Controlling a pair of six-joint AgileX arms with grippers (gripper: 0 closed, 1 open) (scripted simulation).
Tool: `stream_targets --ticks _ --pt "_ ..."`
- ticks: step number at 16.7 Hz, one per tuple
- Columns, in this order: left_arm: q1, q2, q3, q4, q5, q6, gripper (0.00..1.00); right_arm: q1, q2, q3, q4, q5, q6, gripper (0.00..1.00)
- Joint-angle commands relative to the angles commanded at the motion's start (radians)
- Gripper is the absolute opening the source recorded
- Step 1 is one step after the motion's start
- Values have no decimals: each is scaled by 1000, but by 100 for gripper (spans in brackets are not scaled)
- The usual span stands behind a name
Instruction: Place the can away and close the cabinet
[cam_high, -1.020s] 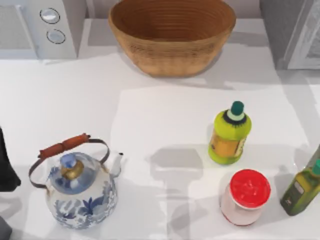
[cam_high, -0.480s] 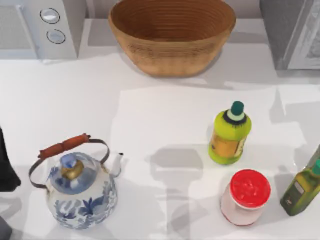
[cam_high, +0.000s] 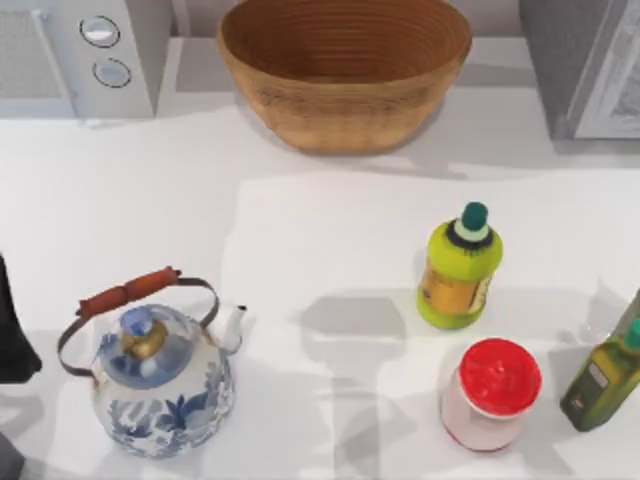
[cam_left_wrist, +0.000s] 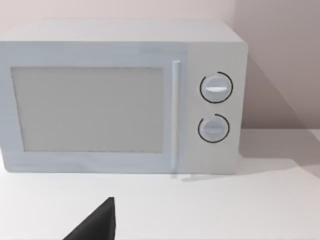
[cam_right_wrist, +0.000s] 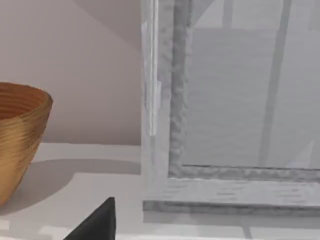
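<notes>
Tool on my right arm facing the cabinet (cam_right_wrist: 240, 115) at the bench's (cam_high: 300, 250) one o'clock corner, grip state I cannot tell, left tool facing the microwave (cam_left_wrist: 120, 95) at eleven o'clock, likewise unclear.

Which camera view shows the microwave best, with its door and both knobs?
The left wrist view: the microwave faces the camera whole, with its door, handle and both knobs. The top view shows only its corner with the two knobs from above, at the table's far left. The right wrist view faces the cabinet.
</notes>
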Motion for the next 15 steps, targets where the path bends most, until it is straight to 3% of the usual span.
stream_targets --ticks 4,11,15 --pt "0 0 0 0 0 0 100 -3 -118 -147 25 6 16 100" --pt "0 0 0 0 0 0 100 -1 -121 -157 27 5 16 100" --pt "0 0 0 0 0 0 100 -80 -14 -140 115 -85 19 100"
